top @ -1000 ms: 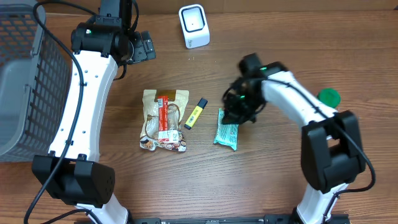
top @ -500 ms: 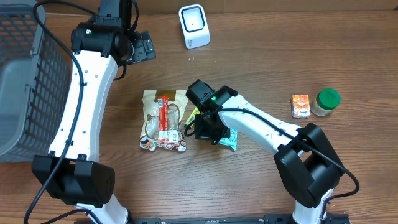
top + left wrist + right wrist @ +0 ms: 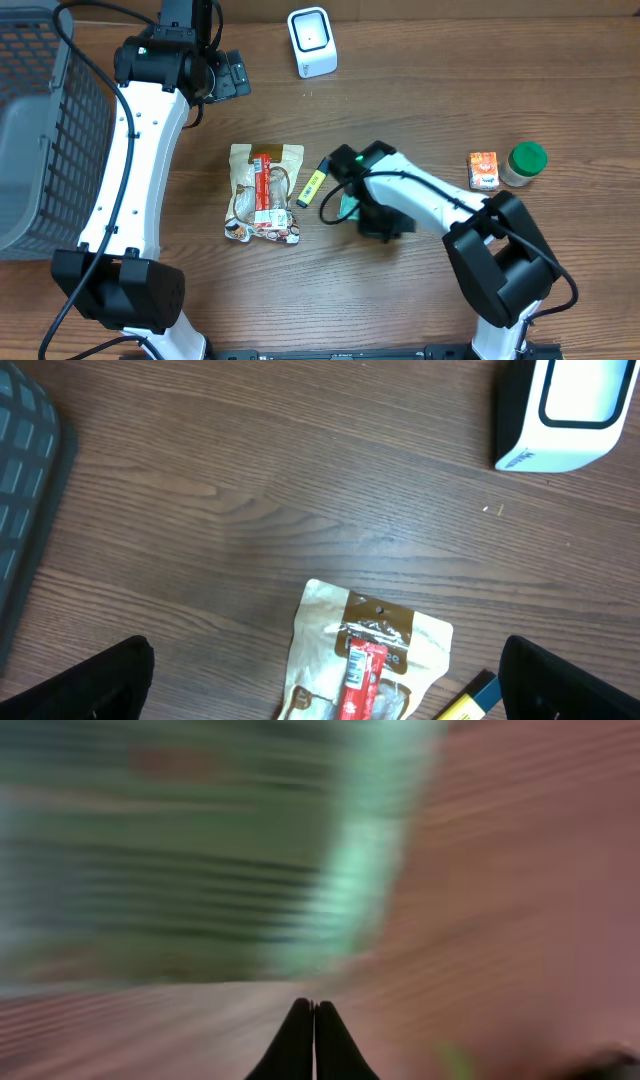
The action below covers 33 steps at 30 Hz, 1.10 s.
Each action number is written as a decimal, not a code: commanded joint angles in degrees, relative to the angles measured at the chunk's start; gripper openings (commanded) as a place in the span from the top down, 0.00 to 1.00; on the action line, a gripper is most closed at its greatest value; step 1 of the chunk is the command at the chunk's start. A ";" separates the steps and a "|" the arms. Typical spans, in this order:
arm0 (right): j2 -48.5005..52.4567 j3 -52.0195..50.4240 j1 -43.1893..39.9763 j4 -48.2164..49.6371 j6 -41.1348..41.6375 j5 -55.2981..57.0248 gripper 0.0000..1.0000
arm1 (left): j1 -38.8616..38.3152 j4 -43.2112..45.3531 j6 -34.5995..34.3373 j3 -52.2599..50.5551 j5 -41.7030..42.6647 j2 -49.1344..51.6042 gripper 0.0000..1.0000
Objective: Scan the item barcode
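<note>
Sitting mid-desk, the teal packet (image 3: 180,850) is mostly under the right arm, just right of the yellow highlighter (image 3: 313,185) and snack pouch (image 3: 263,192). Right end effector (image 3: 313,1025) is closed, nothing gripped. Wrist view is blurred: packet fills the frame up-left of the fingertips, close by, contact unclear. Left end effector (image 3: 232,75) is wide open, far-left, well apart from the packet. Scanner (image 3: 312,40) sits at the far edge.

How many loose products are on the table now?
5: brown snack pouch centre-left, yellow highlighter beside it, teal packet mostly under the right arm, orange box and green-lidded jar far right. Basket contents unseen.
</note>
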 commanded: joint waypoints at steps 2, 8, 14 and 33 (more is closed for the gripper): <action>-1.22 -0.28 -5.86 -0.33 -0.37 10.12 0.94 | -0.11 0.00 0.85 1.18 -0.35 -1.51 0.00; -1.25 1.64 -13.03 0.72 -2.45 2.67 0.96 | -0.11 0.00 0.85 1.18 -0.35 -1.51 0.00; -2.43 3.19 -16.24 -5.09 -3.50 -11.43 0.96 | -0.11 0.00 0.85 1.16 -0.35 -1.51 0.01; -2.40 -2.29 -12.02 6.86 -6.43 -19.98 0.96 | -0.11 0.00 0.85 1.16 -0.35 -1.51 0.00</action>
